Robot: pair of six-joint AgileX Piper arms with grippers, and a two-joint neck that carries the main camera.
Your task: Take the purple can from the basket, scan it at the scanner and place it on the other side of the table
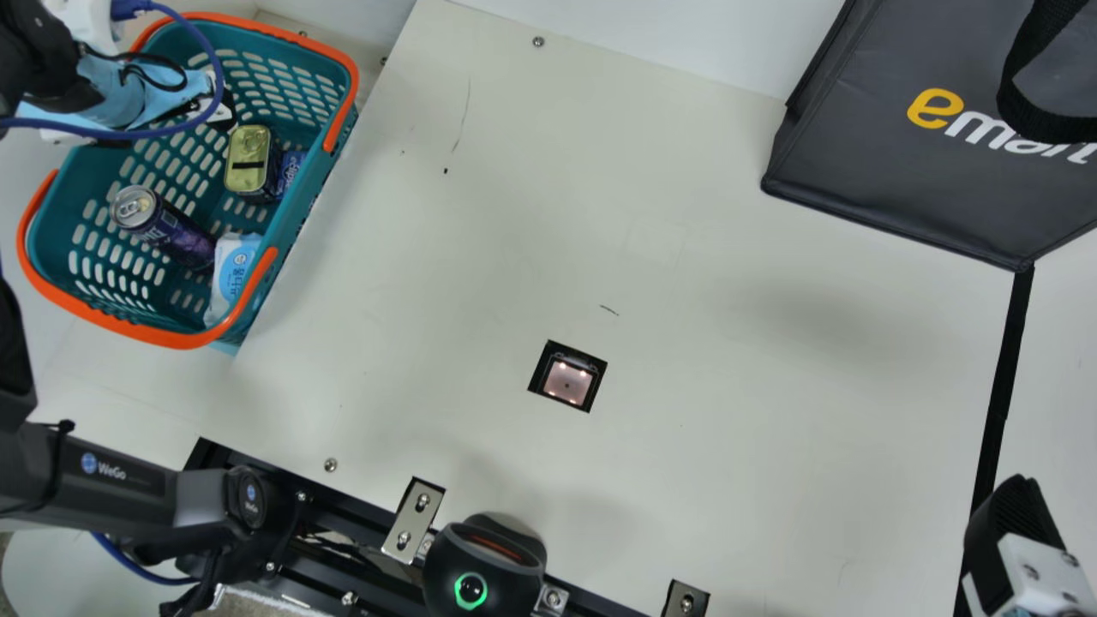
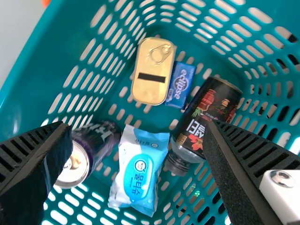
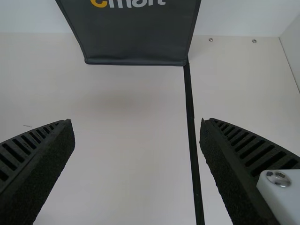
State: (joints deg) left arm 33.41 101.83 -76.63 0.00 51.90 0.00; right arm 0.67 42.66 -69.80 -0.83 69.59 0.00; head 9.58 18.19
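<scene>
The main view takes in a lit square window [image 1: 567, 381] near its centre and the basket [image 1: 300, 43] at ten o'clock, the purple can [image 1: 171, 231] tilted at the basket's seven. The left wrist view adds a dark bottle [image 2: 206, 117]. The left gripper [image 1: 224, 110] points down at the basket, fingers apart; the right gripper [image 1: 1017, 524], at four o'clock, spreads its fingers over the table [image 1: 728, 428].

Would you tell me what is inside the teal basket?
A purple can, gold tin, small blue box, dark bottle and white-and-blue packet are inside; anything directly beneath them is covered.
</scene>
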